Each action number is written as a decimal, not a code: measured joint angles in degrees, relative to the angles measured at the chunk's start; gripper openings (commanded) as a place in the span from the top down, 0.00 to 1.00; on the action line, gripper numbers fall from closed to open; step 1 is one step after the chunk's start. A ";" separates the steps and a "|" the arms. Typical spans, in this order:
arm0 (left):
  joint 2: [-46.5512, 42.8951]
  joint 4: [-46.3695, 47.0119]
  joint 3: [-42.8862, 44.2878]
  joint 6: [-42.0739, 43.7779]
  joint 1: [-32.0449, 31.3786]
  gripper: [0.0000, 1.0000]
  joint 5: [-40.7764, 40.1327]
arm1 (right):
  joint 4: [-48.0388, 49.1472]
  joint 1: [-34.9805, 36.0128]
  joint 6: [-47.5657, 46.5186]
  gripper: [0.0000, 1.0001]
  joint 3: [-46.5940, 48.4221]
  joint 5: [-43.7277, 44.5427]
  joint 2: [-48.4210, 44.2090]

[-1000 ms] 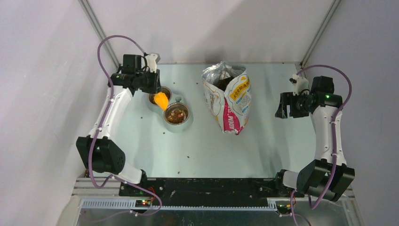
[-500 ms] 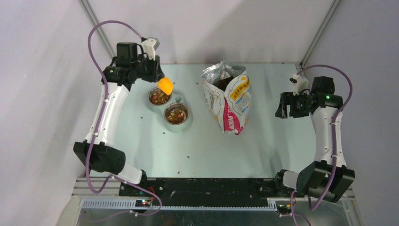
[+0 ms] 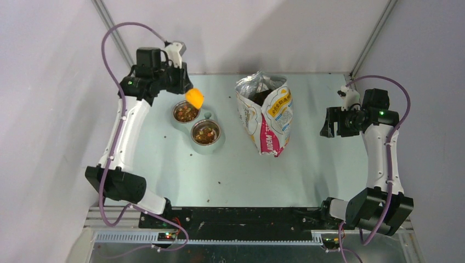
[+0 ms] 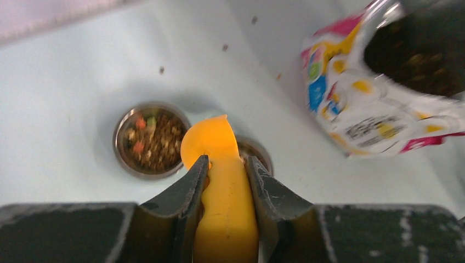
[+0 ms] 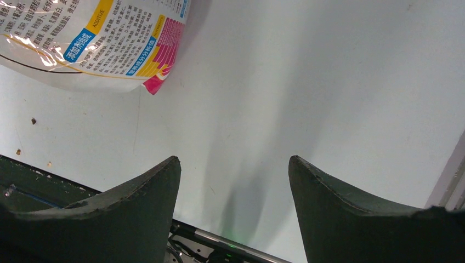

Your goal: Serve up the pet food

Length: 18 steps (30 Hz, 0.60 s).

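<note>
My left gripper (image 3: 181,87) is shut on the orange scoop (image 3: 193,98), held in the air above the far steel bowl (image 3: 186,113). In the left wrist view the scoop (image 4: 219,164) sits between my fingers (image 4: 186,192) over both bowls. Pet food, brown with reddish and pale bits, lies in the far bowl (image 4: 151,139) and in the near bowl (image 3: 205,133). More kibble shows dark inside the open printed bag (image 3: 267,112), also in the left wrist view (image 4: 417,49). My right gripper (image 3: 329,123) is open and empty, right of the bag, above the table (image 5: 233,181).
The bag stands upright mid-table; its lower corner shows in the right wrist view (image 5: 93,44). A few stray kibble pieces (image 3: 219,181) lie on the table in front of the bowls. The enclosure walls stand close on the left, back and right.
My left gripper has lifted the scoop from the far bowl and carried it up and slightly right. The far bowl's kibble is now uncovered. The right arm has not moved.
</note>
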 measured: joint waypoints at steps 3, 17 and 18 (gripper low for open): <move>0.00 1.64 5.97 -2.45 -0.09 1.00 3.89 | 0.02 0.09 0.09 0.25 0.00 0.00 0.00; 2.51 27.30 12.11 -28.39 -8.24 1.00 21.07 | 0.15 0.37 0.15 0.25 0.00 -0.46 -0.35; 3.28 27.28 13.00 -28.24 -9.29 1.00 20.92 | 0.20 0.37 0.33 0.25 0.00 -0.57 -0.46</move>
